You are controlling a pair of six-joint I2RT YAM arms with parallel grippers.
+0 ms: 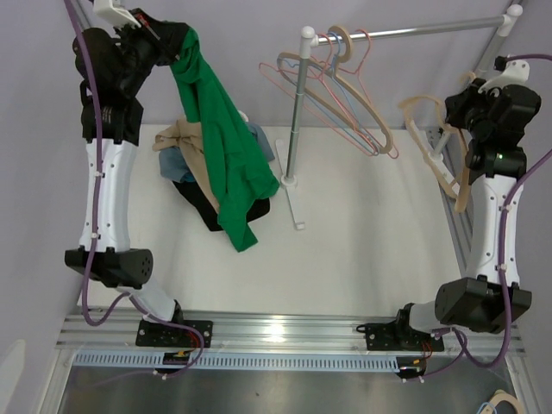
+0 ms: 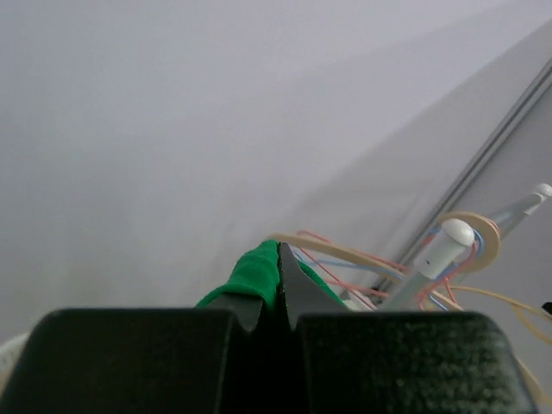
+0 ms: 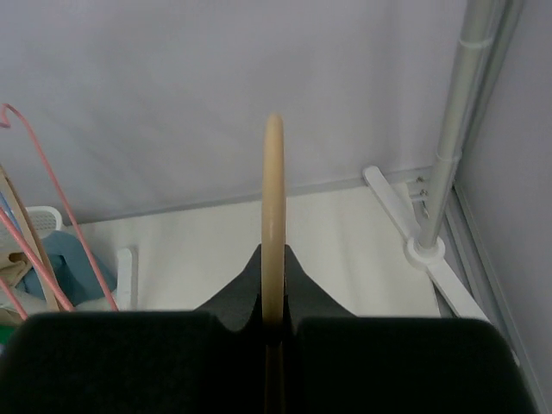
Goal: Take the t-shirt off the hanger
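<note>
Your left gripper [image 2: 278,289] is pinched tight on the green t-shirt [image 1: 220,147], which hangs down over the clothes pile [image 1: 175,148]. Your right gripper [image 3: 273,263] squeezes the tan hanger [image 3: 273,190].

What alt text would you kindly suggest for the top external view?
The left fingers hold a green t-shirt high, its tail draping over a clothes pile. The right fingers grip a bare tan hanger, right of a rack with more hangers.

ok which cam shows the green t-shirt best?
Top external: the whole green t-shirt hangs from the left gripper down over the clothes pile. Left wrist shows only a pinched green fold. Right wrist shows just a sliver of it, and a tan hanger.
</note>
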